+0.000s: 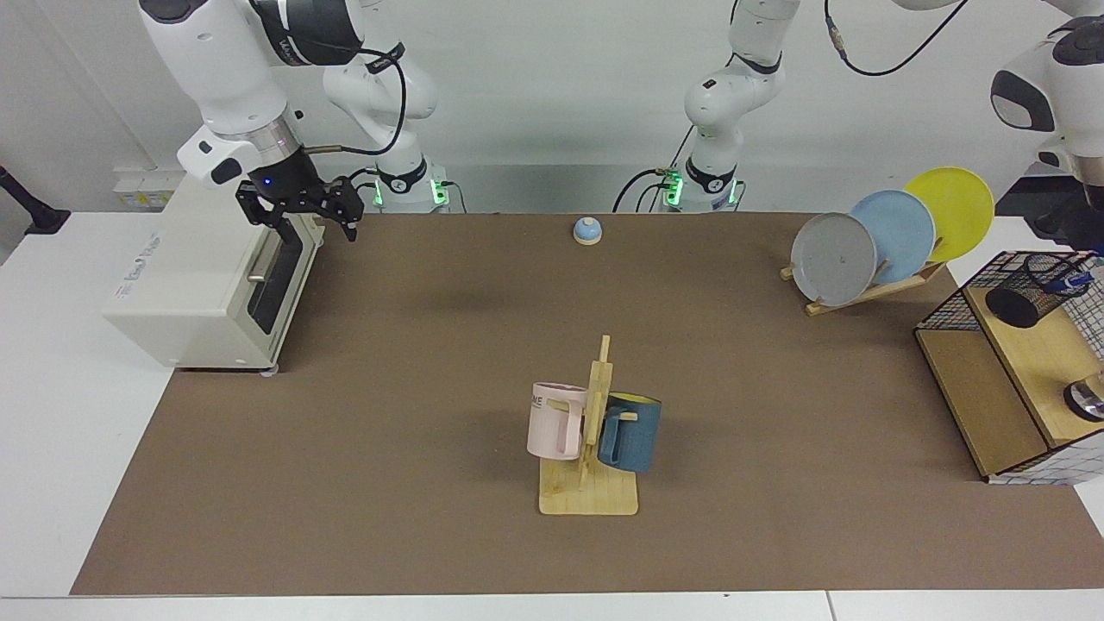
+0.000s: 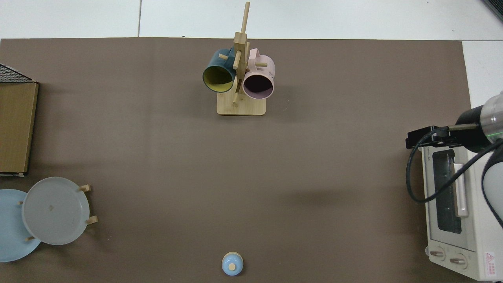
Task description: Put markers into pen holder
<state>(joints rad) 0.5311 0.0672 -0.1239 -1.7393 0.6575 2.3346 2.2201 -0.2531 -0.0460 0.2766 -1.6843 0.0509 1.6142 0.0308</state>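
- Marker (image 1: pixel 1069 280), one: blue end showing at the rim of the pen holder (image 1: pixel 1034 290), at the facing view's right edge; whether it is sitting fully inside is hard to make out. The top view is not showing it.
- Pen holder, one: black mesh cup leaning on the wooden shelf of the wire-grid basket (image 1: pixel 949 302); appearing in the facing view only.
- Wire-grid basket, one: being cut off at the right edge of the facing view; only a corner (image 2: pixel 11 74) is showing in the top view.
- Left gripper: dark parts of the left arm are hanging just above the basket, but the frame edge is cutting them off, so its fingers are not showing.
- Right gripper (image 1: pixel 302 207): hovering at the upper front edge of the toaster oven (image 1: pixel 198 276), fingers spread apart and holding nothing; the arm is waiting. The top view is showing it only partly (image 2: pixel 424 135).
- Toaster oven, one.
- Plates, three in the facing view: grey (image 1: pixel 832 259), blue (image 1: pixel 897 226), yellow (image 1: pixel 953 203), leaning in a wooden rack; the top view is showing only two.
- Mugs, two: pink (image 1: pixel 555 420) and blue (image 1: pixel 631 431), hanging on a wooden mug rack (image 1: pixel 595 483) mid-table.
- Small blue bell-like knob (image 1: pixel 587 229), one, near the arms' bases.
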